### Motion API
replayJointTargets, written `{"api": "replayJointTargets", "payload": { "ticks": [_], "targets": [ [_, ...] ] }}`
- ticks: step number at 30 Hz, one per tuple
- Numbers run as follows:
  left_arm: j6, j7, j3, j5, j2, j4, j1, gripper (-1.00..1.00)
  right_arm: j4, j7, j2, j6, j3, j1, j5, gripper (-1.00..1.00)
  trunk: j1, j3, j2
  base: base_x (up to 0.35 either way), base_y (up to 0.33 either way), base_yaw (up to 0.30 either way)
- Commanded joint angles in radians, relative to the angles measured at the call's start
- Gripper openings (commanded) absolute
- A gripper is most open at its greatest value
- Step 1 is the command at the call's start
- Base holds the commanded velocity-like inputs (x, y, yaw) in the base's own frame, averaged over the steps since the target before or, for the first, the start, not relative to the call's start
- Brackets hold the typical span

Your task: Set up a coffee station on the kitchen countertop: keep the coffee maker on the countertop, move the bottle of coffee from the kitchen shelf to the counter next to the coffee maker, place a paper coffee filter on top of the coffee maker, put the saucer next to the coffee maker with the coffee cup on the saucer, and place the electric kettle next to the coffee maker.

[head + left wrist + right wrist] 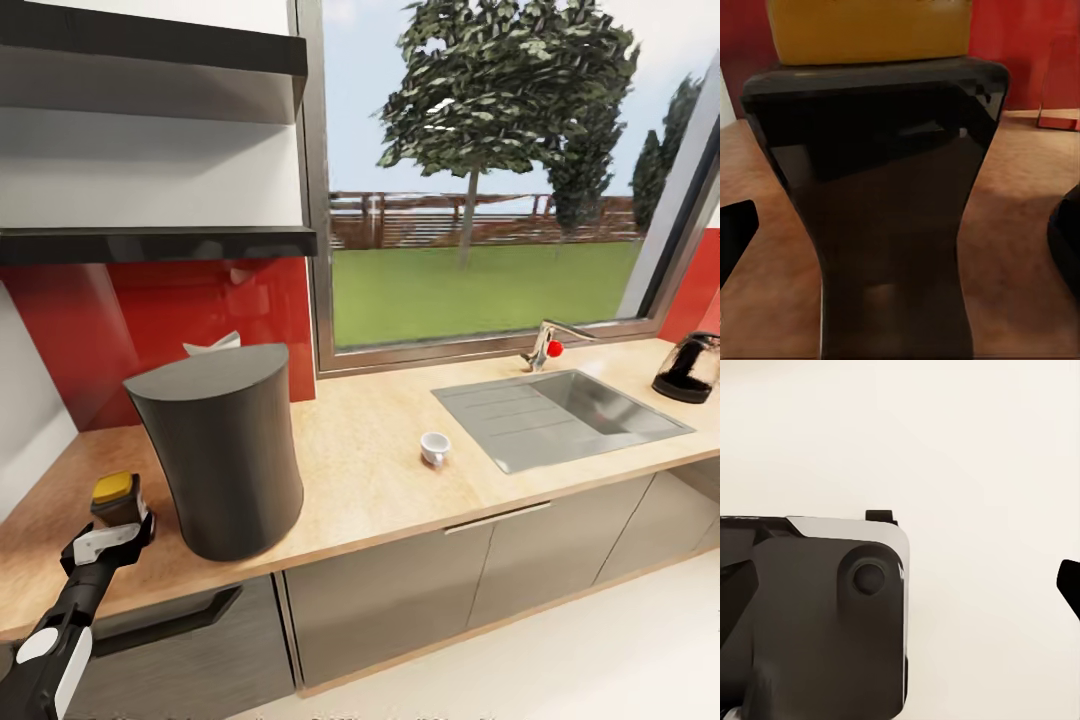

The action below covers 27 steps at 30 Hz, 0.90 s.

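The tall dark-grey coffee maker point(220, 450) stands on the kitchen countertop point(370, 470) at the left. The white paper coffee filter point(213, 344) peeks out behind its top. Left of the coffee maker, the bottle of coffee point(117, 497) with its yellow cap stands on the counter. My left gripper point(118, 535) is open around it, and in the left wrist view its fingertips point(736, 232) stand clear of the bottle's point(892, 187) sides. The coffee cup point(434, 447) sits near the sink, and the electric kettle point(688, 368) is at the far right. The saucer is out of view. My right gripper point(900, 592) is open over pale floor.
An inset steel sink point(560, 415) with a tap point(548, 345) lies right of the cup. The dark kitchen shelf point(150, 243) hangs above the coffee maker, with a second shelf point(150, 50) higher up. A white wall point(25, 400) bounds the counter's left end.
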Motion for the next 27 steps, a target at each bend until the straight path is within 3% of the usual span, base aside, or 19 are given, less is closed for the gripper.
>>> {"api": "replayJointTargets", "payload": {
  "ticks": [1, 11, 27],
  "targets": [
    [-0.002, -0.008, 0.004, -0.001, -0.001, 0.001, -0.001, 1.00, 0.001, -0.003, 0.000, -0.003, 0.002, -0.001, 0.002, 1.00, 0.000, -0.002, -0.002, -0.184, -0.094, 0.000],
    [-0.002, -0.007, 0.005, -0.002, 0.000, 0.000, -0.001, 1.00, 0.001, -0.003, 0.000, -0.003, 0.002, -0.001, 0.002, 1.00, 0.000, -0.002, -0.002, -0.079, -0.032, 0.000],
    [-0.002, -0.007, 0.004, -0.001, 0.001, -0.001, -0.001, 1.00, 0.001, -0.003, 0.000, -0.003, 0.002, -0.001, 0.001, 1.00, 0.000, -0.002, -0.002, -0.219, -0.059, 0.000]
  ]
}}
